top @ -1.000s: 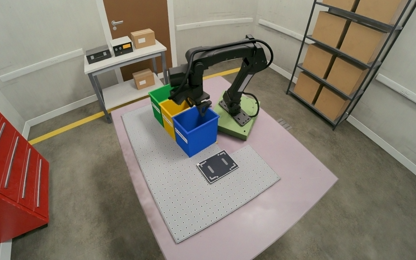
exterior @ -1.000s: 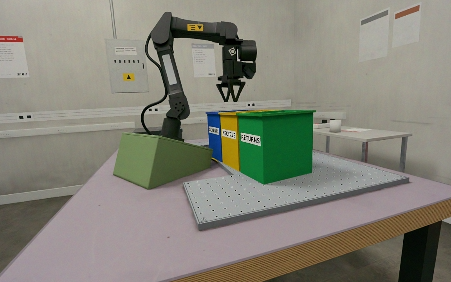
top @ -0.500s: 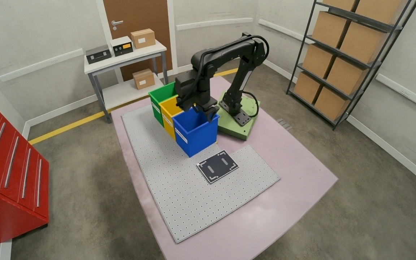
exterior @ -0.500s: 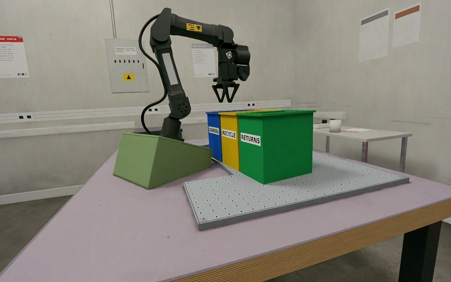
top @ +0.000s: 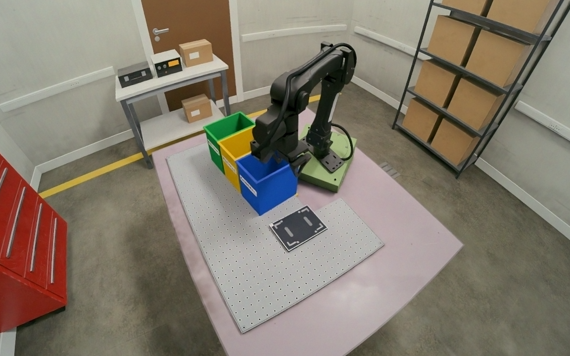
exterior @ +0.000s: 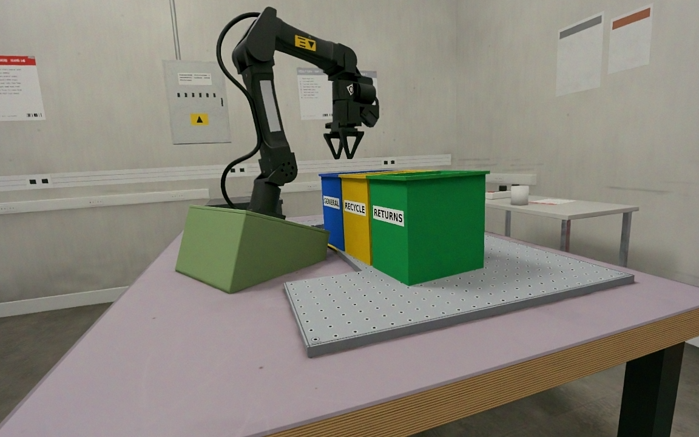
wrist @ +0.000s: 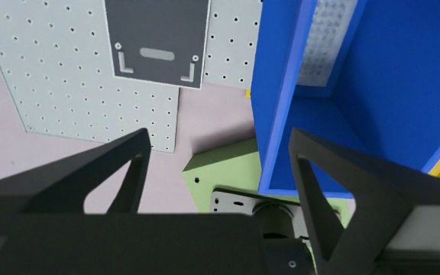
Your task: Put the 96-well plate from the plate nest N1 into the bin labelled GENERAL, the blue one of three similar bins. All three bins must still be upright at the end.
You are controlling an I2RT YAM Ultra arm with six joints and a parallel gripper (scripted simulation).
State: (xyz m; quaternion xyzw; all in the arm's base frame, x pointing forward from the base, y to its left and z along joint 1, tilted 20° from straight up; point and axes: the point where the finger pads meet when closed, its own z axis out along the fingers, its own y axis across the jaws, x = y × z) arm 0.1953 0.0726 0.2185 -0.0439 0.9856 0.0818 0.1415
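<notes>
The white 96-well plate (wrist: 321, 42) lies flat inside the blue GENERAL bin (wrist: 357, 95), on its floor. The blue bin (top: 265, 179) is upright at the near end of the row; in the exterior view (exterior: 331, 209) its label shows. The dark plate nest N1 (top: 298, 227) lies empty on the pegboard, and also shows in the wrist view (wrist: 159, 42). My gripper (wrist: 219, 137) (exterior: 343, 145) is open and empty. It hangs above the blue bin's rim on the side towards the arm's base.
The yellow RECYCLE bin (exterior: 355, 214) and the green RETURNS bin (exterior: 428, 223) stand upright in line behind the blue one. The arm's green wedge base (top: 329, 161) sits right beside the bins. The grey pegboard (top: 256, 247) lies on the pink table.
</notes>
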